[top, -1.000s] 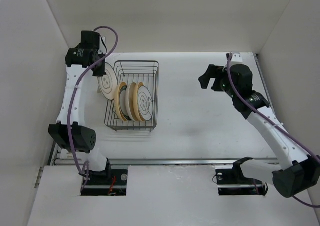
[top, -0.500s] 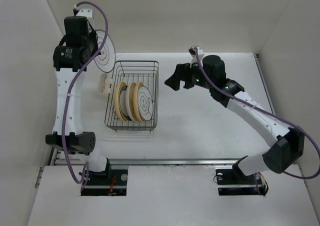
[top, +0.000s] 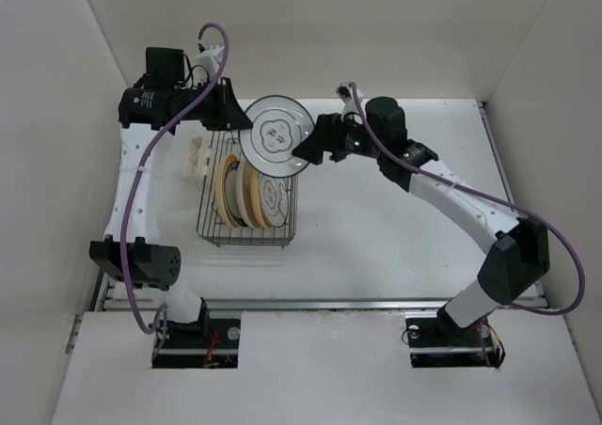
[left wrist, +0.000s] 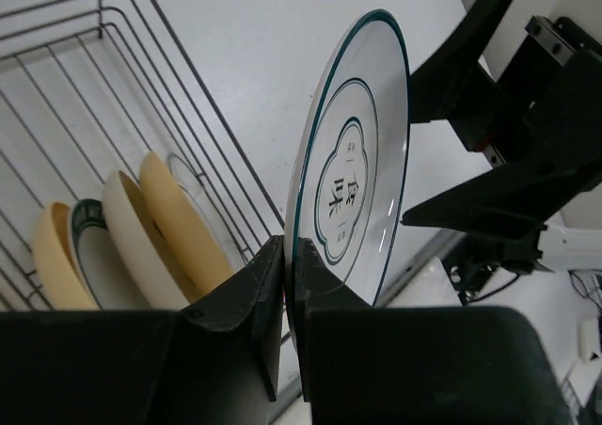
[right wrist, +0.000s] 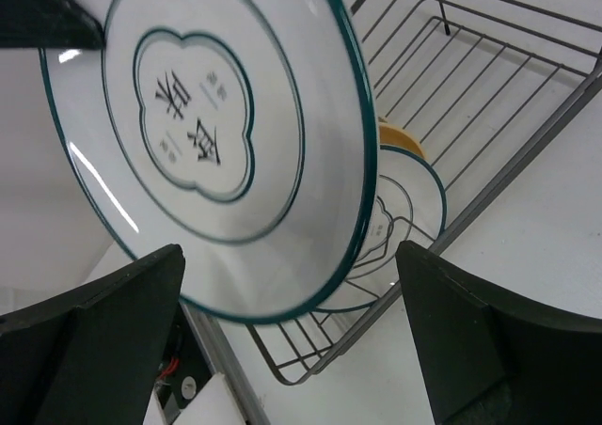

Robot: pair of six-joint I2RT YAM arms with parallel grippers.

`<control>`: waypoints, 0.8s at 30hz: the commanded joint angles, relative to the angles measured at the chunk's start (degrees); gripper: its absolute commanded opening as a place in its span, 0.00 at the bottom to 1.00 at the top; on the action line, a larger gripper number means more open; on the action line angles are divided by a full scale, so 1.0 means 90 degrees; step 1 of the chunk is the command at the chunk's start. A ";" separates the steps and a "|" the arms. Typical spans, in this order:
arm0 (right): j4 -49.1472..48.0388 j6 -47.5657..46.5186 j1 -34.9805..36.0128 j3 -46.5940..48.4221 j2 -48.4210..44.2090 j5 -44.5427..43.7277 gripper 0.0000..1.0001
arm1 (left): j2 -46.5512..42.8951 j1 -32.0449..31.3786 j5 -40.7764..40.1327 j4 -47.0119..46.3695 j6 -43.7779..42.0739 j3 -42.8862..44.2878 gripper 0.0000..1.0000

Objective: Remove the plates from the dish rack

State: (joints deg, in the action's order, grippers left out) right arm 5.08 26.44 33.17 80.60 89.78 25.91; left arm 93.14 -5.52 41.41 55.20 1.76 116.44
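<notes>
Shifted since the earlier frame: white plate [top: 276, 135] carried from upper left to upper centre, now over the upper right corner of dish rack [top: 246, 243]; right gripper [top: 312, 146] brought leftward up to its right rim. Plate finish: round, glossy white, thin dark green rim line, second inner ring, lobed centre frame. Pinched at the rim by left gripper [left wrist: 287, 289], jaws clamped on it. Right gripper jaws spread fully wide beside the plate edge, contact not discernible. Also in the rack: remaining plates [top: 246, 192], tan, cream and two green-rimmed white, upright on edge between the dividers. Bare white tabletop [top: 395, 218] right of the rack; enclosure walls [top: 56, 162] close at left and top. Writing: two large dark characters with smaller ones at plate centre, not legible.
</notes>
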 commanded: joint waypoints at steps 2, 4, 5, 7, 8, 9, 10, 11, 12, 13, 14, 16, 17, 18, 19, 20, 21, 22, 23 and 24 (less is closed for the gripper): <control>-0.0671 0.0207 0.0026 -0.0155 -0.0053 0.0265 1.00 | -0.0203 0.0037 0.1238 0.0125 -0.0282 -0.0203 0.00; -0.0895 0.0266 0.0026 -0.0273 -0.0053 0.0488 0.85 | -0.0261 0.0037 0.1502 0.0282 -0.0352 -0.0320 0.00; -0.0955 0.0353 0.0026 -0.0274 0.0014 0.0616 0.76 | -0.0261 0.0037 0.1580 0.0350 -0.0448 -0.0321 0.00; -0.1033 0.0432 0.0026 -0.0274 0.0083 0.0841 0.53 | -0.0339 -0.0021 0.1823 0.0351 -0.0518 -0.0584 0.00; -0.1091 0.0509 0.0026 -0.0274 0.0141 0.1016 0.45 | -0.0397 -0.0022 0.1902 0.0293 -0.0518 -0.0652 0.00; -0.1160 0.0510 -0.0032 -0.0274 0.0142 0.1104 0.36 | -0.0398 -0.0022 0.1971 0.0292 -0.0518 -0.0711 0.00; -0.1247 0.0674 -0.0033 -0.0274 0.0142 0.1163 0.21 | -0.0398 -0.0022 0.2097 0.0292 -0.0518 -0.0779 0.00; -0.1393 0.0744 -0.0033 -0.0361 0.0142 0.1222 0.13 | -0.0398 -0.0022 0.2098 0.0292 -0.0518 -0.0780 0.00; -0.1482 0.0822 -0.0033 -0.0449 0.0142 0.1223 0.05 | -0.0398 -0.0022 0.2176 0.0292 -0.0518 -0.0780 0.00; -0.1541 0.0958 -0.0033 -0.0449 0.0142 0.1223 0.00 | -0.0398 -0.0022 0.2176 0.0292 -0.0518 -0.0848 0.00; -0.1667 0.1036 -0.0091 -0.0517 0.0142 0.1223 0.00 | -0.0398 -0.0022 0.2080 0.0292 -0.0518 -0.0848 0.00; -0.1804 0.1289 -0.0150 -0.0586 0.0142 0.1378 0.00 | -0.0398 -0.0022 0.1943 0.0292 -0.0518 -0.0848 0.00; -0.1805 0.1369 -0.0150 -0.0586 0.0142 0.1379 0.00 | -0.0340 -0.0022 0.1797 0.0360 -0.0576 -0.0848 0.00; -0.1892 0.1456 -0.0208 -0.0654 0.0142 0.1379 0.00 | -0.0340 -0.0022 0.1738 0.0361 -0.0576 -0.0848 0.00; -0.1960 0.1544 -0.0276 -0.0654 0.0142 0.1379 0.00 | -0.0339 -0.0022 0.1650 0.0361 -0.0634 -0.0848 0.00; -0.1961 0.1709 -0.0277 -0.0654 0.0084 0.1379 0.00 | -0.0339 -0.0022 0.1262 0.0361 -0.0558 -0.0848 0.08; -0.1903 0.1817 -0.0441 -0.0654 0.0083 0.1292 0.00 | -0.0339 -0.0022 0.0978 0.0274 -0.0470 -0.0848 0.55; -0.1845 0.1954 -0.0530 -0.0654 -0.0004 0.1165 0.00 | -0.0339 -0.0022 0.0608 0.0273 -0.0382 -0.0761 0.79; -0.1786 0.2100 -0.0657 -0.0751 -0.0005 0.1058 0.00 | -0.0339 -0.0022 0.0218 0.0273 -0.0226 -0.0625 0.94; -0.1785 0.2392 -0.0793 -0.0839 -0.0111 0.0999 0.00 | -0.0339 -0.0022 -0.0676 0.0273 -0.0167 -0.0556 1.00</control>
State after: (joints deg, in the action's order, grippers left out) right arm -7.14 42.22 29.41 74.08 90.43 38.39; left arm 92.68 -5.10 47.07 57.36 -2.92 109.21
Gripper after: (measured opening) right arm 0.121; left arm 0.939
